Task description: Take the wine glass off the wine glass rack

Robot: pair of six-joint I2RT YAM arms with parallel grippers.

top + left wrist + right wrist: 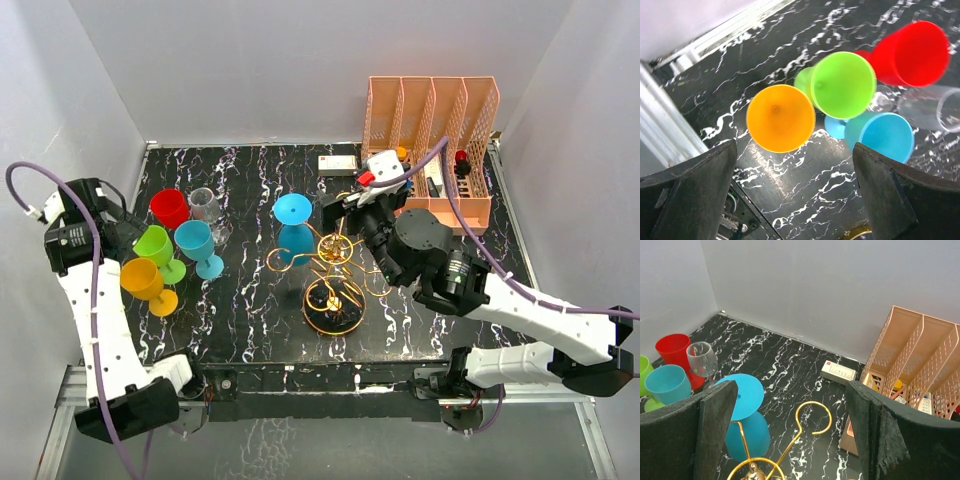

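The gold wire wine glass rack (pixel 335 275) stands mid-table; its looped arms show in the right wrist view (pixel 812 421). A blue wine glass (pixel 294 228) hangs upside down from a left arm of the rack, foot on top (pixel 742 396). My right gripper (pixel 342 212) is open and empty, above the rack's far side, just right of the blue glass. My left gripper (pixel 125 235) is open and empty at the table's left, above a group of glasses: orange (pixel 781 118), green (pixel 842 85), light blue (pixel 886 136), red (pixel 910 53) and clear (pixel 932 107).
An orange slotted file organizer (pixel 432 140) stands at the back right with small items inside. A small white box (pixel 338 164) lies by the back wall. The cell's grey walls close in on three sides.
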